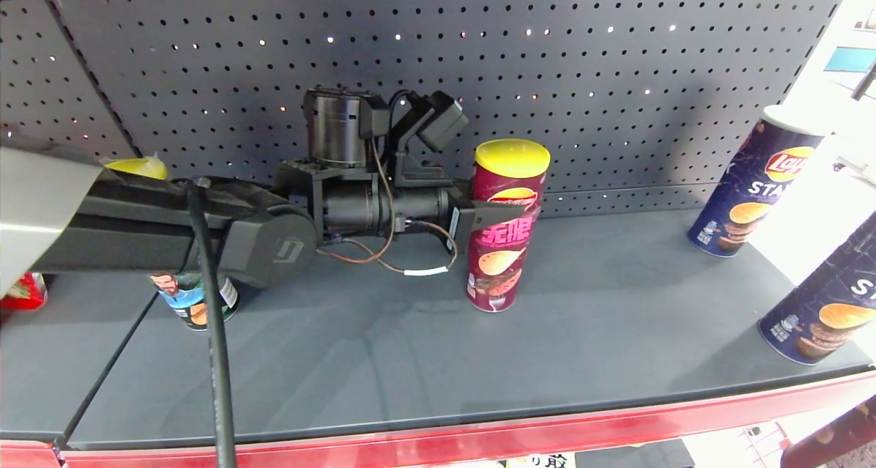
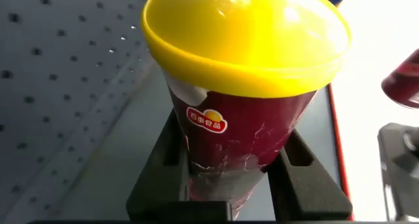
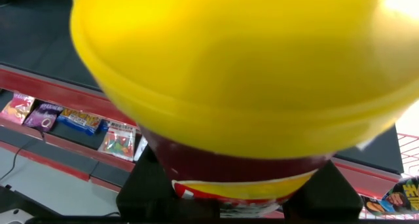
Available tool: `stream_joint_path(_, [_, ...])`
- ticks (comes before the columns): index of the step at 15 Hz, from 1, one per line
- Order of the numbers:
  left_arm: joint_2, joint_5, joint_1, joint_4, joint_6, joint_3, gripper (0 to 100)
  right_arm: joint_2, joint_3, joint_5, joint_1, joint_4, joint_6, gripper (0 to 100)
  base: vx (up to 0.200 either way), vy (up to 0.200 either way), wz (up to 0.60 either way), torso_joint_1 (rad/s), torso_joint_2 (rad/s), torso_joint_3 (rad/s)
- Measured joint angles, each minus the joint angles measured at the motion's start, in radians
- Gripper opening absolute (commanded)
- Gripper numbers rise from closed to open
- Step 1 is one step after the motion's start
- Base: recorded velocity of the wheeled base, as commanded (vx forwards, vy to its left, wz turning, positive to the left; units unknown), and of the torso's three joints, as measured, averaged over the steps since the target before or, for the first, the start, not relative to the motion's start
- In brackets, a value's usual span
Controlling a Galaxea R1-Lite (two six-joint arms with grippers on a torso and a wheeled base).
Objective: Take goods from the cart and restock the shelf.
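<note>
A magenta chip can [image 1: 508, 249] with a yellow lid stands upright on the grey shelf [image 1: 616, 331], near the pegboard back. My left gripper [image 1: 503, 216] comes in from the left and is shut on its upper body. In the left wrist view the can [image 2: 242, 47] sits between the two black fingers [image 2: 160, 165]. My right gripper [image 3: 239, 188] is shut on a second red chip can [image 3: 242, 60] with a yellow lid, held in the air with lower store shelves behind it.
Two blue chip cans [image 1: 753, 180] [image 1: 821, 304] stand at the shelf's right end. Behind my left arm stands another yellow-lidded can [image 1: 195, 304], and a red packet [image 1: 24, 290] lies at the far left. The shelf's red front edge [image 1: 479, 440] runs along the bottom.
</note>
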Motion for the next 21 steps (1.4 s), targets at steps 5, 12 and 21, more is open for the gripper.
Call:
stream_joint_path(5, [-0.119,0.023,-0.021,0.0,-0.001,0.163,0,0.0,0.0,0.001,0.001,0.0,0.004,0,0.0,0.0,0.0,0.0,0.0,0.0])
stream_joint_path(12, [-0.241,0.101,-0.102,-0.043,-0.005,0.325,0,0.0,-0.001,0.001,0.002,0.0,0.004,0,0.0,0.0,0.0,0.0,0.0,0.0])
stream_joint_path(21, [-0.299,0.124,-0.133,-0.081,-0.007,0.436,0,0.0,-0.001,0.001,0.001,0.0,0.003,0,0.0,0.0,0.0,0.0,0.0,0.0])
